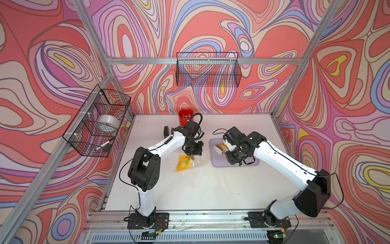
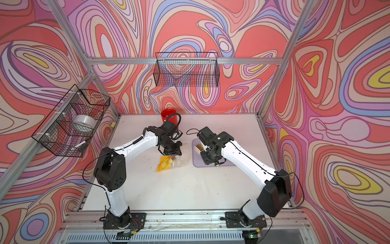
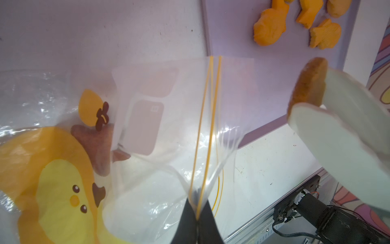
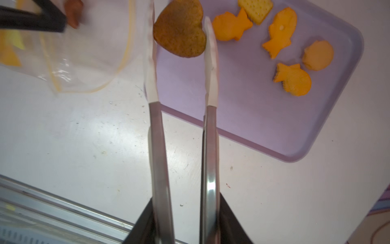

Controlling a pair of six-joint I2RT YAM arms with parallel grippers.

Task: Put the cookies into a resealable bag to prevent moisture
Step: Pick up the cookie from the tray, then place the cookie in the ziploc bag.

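Observation:
The resealable bag [image 3: 160, 126], clear with a yellow cartoon face, lies on the white table [image 1: 190, 190]. My left gripper [image 3: 197, 217] is shut on its yellow zip edge, lifting that edge so the mouth gapes. One brown cookie [image 3: 95, 145] lies inside. My right gripper [image 4: 185, 219] is shut on metal tongs [image 4: 160, 147] with white tips. The tongs pinch a brown heart cookie [image 4: 181, 29] just above the lilac tray's [image 4: 253, 118] edge, close to the bag mouth. Several orange-yellow cookies [image 4: 293, 79] lie on the tray: fish, a square and a round one.
A red cup [image 1: 184, 119] stands at the back of the table behind the left arm. Black wire baskets hang on the back wall [image 1: 207, 69] and the left wall [image 1: 97, 120]; the left one holds a tape roll. The two arms nearly meet mid-table.

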